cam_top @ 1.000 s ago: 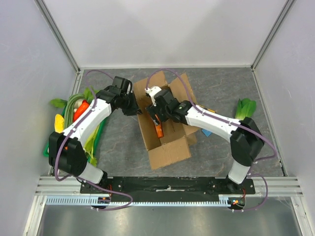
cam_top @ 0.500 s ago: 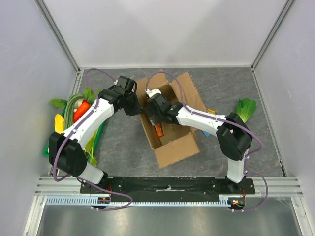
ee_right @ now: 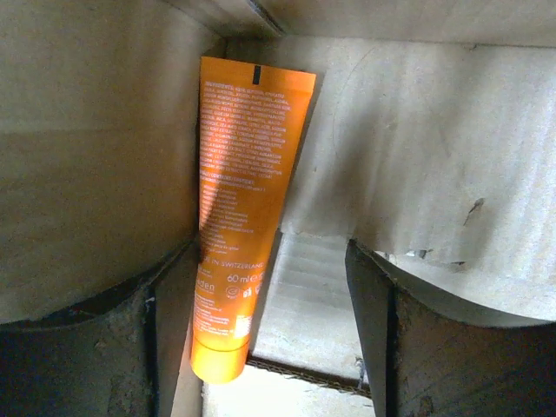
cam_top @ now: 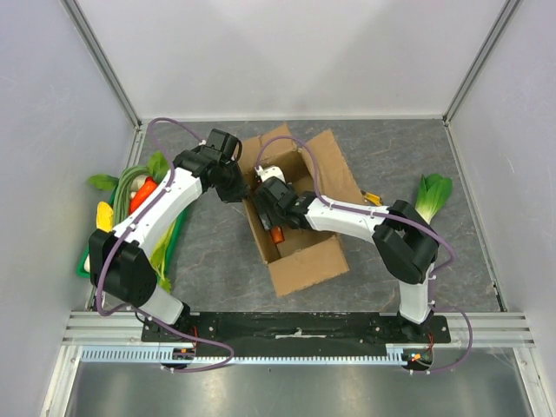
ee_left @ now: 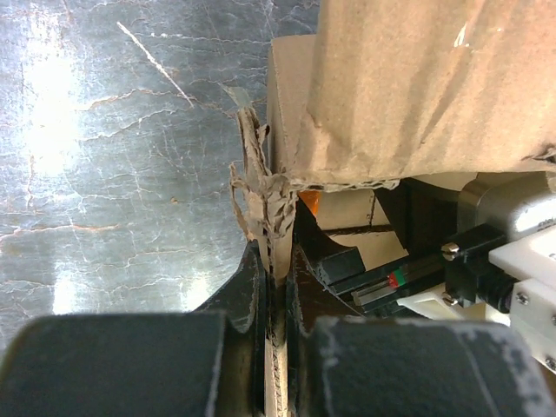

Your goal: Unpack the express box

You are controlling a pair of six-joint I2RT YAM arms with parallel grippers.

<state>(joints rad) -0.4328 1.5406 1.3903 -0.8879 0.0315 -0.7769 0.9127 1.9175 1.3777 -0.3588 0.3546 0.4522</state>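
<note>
**Item:** box (cam_top: 304, 261), brown cardboard. It stands on the grey table (cam_top: 217, 252) between the two arms, flaps folded out, top open.

**Contents seen:** one orange tube (ee_right: 243, 174). It leans in an inside corner against the wall, cap end down. From above it shows as an orange sliver (cam_top: 278, 234) on the box floor.

**Step in hand:** emptying the box. One arm steadies it while the other reaches in for the tube.

**Left gripper (ee_left: 276, 261):** closed narrow on the ragged top edge of the box's left wall. The cardboard is pinched between both fingers (ee_left: 252, 295). It holds the box in place and holds nothing else.

**Right gripper (ee_right: 265, 287):** down inside the box with its jaws spread wide. The tube lies in the gap, hard by one finger, while the other finger (ee_right: 417, 347) stands well apart from it. Nothing is clasped yet. Whether the near finger touches the tube cannot be told.

**Next move calls for:** most likely shifting the open jaws sideways to centre them on the tube. They would then close across its flat body and lift it straight up past the flaps. The left grip should stay firm so the box does not ride up.

**Also present:** a green tray (cam_top: 178, 228) of vegetables at the left edge and a leafy green (cam_top: 432, 193) at the far right, both apart from the box.
</note>
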